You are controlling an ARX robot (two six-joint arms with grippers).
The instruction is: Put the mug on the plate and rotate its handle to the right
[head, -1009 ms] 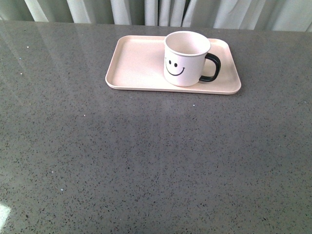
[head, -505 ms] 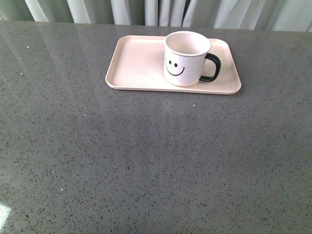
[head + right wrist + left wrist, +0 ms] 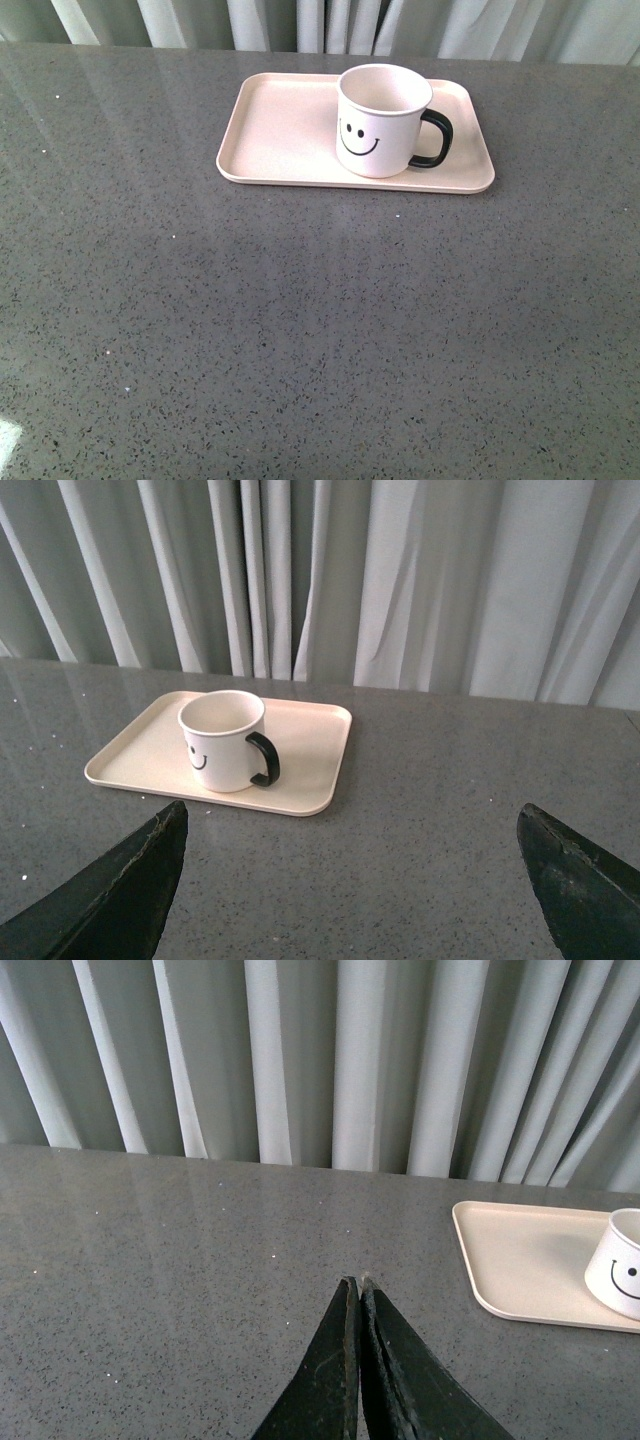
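A speckled grey stone surface [image 3: 300, 330] fills most of the front view, backed by a pale pleated curtain [image 3: 300, 1060]. Toward its far edge lies the pale pink plate [image 3: 280, 125], a flat tray with rounded corners and a low rim, its long side running across the robot's view. The white smiley-face mug [image 3: 380, 125] stands upright on the plate's right half, inside the rim, and its glossy black handle [image 3: 437, 138] points to the robot's right, so both parts of the task appear done. The mug looks like glazed ceramic: rigid, fairly heavy, slick-walled and liable to chip if knocked. If it needed correcting, a pinch across the rim opposite the handle, or on the handle loop itself, would likely be safest, and the light tray might slide on the polished stone. Neither arm shows in the front view. The left hand [image 3: 358, 1285] points over bare surface well to the left of the plate, its two dark fingers pressed together with nothing between them. The right hand [image 3: 350, 808] sits back from the plate, facing the mug, fingers spread wide and empty.
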